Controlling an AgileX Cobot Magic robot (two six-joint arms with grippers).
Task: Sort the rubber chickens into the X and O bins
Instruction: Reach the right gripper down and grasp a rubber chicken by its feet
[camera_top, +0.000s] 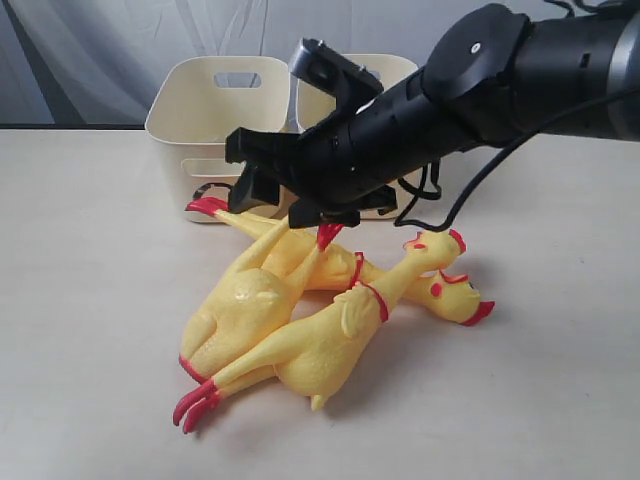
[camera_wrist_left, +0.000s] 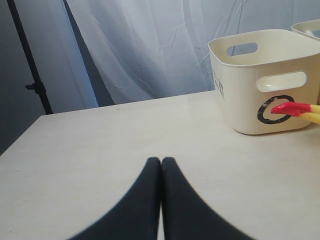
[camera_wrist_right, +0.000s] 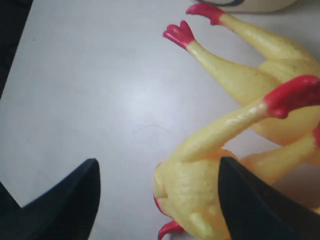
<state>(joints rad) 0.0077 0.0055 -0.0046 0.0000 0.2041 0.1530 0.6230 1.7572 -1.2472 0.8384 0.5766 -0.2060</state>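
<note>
Exterior view: right tool (camera_top: 252, 176) wide, empty, poised over piled rubber chickens (camera_top: 250, 300); left tool (camera_wrist_left: 161, 200) pinched together. Judged: approach step. Next: lower astride one body, close.

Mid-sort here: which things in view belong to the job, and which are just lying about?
Job: rubber chickens in a pile; O bin; second cream bin, mark hidden; open right end effector over the chickens.
Lying about: white curtain; black stand; shut left end effector over bare table.
</note>
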